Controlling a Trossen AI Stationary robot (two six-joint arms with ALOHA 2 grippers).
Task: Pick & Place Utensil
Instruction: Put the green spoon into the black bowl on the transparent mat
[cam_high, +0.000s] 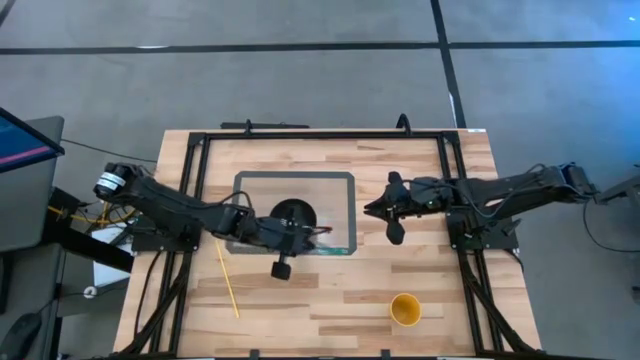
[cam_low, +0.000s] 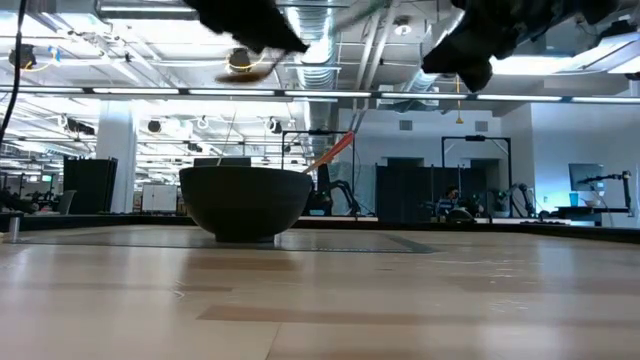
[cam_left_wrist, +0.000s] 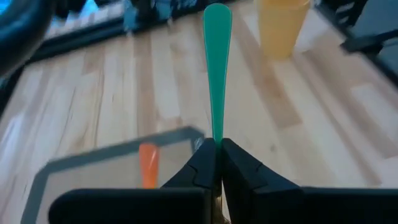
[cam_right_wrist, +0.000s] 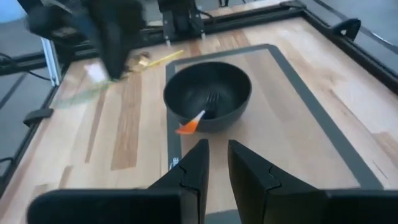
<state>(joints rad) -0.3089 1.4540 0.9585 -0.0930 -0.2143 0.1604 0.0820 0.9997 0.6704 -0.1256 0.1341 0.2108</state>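
My left gripper (cam_left_wrist: 217, 146) is shut on a green utensil (cam_left_wrist: 216, 62), just near of the black bowl (cam_high: 293, 215), which stands on the grey mat (cam_high: 345, 190). The utensil's long green handle points toward the yellow cup (cam_left_wrist: 280, 25); its other end shows on the other side of the fingers. An orange-handled fork (cam_right_wrist: 193, 121) lies in the bowl (cam_right_wrist: 208, 93), its handle leaning on the rim. My right gripper (cam_right_wrist: 217, 162) hovers open and holds nothing, right of the bowl at the mat's right edge (cam_high: 372, 208). My left gripper pinches the green utensil between its two fingers, at the handle's end nearest the gripper (cam_left_wrist: 216, 135). The fingers lie along the handle, which sticks straight out beyond the fingertips, toward the table's right. The utensil is lifted clear of the table.
A yellow cup (cam_high: 405, 310) stands near the table's near edge, right of centre. A thin yellow stick (cam_high: 228, 280) lies on the wood, near of the left arm. A black frame (cam_high: 200, 150) borders the tabletop. Bare wood lies between mat and cup.
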